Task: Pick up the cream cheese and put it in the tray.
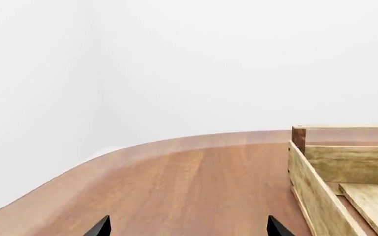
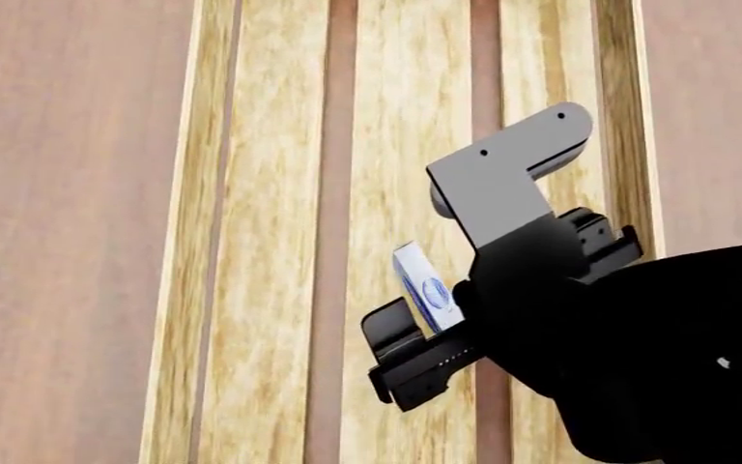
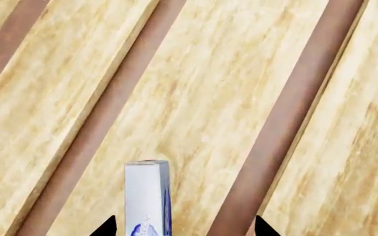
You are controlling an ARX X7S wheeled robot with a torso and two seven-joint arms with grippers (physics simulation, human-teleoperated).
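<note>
Pale wood slats of the tray (image 2: 268,242) fill the head view, with the right tool (image 2: 439,319) above them open beside the cream cheese (image 2: 428,288), a small white box with a blue oval logo, lying on the middle slat. Only the right wrist view shows the box's narrow white end (image 3: 147,196) between the black fingertips (image 3: 105,227), over the slats. The left wrist view shows the brown tabletop (image 1: 175,187), a tray corner post (image 1: 299,137) and the left tool (image 1: 187,227), released.
</note>
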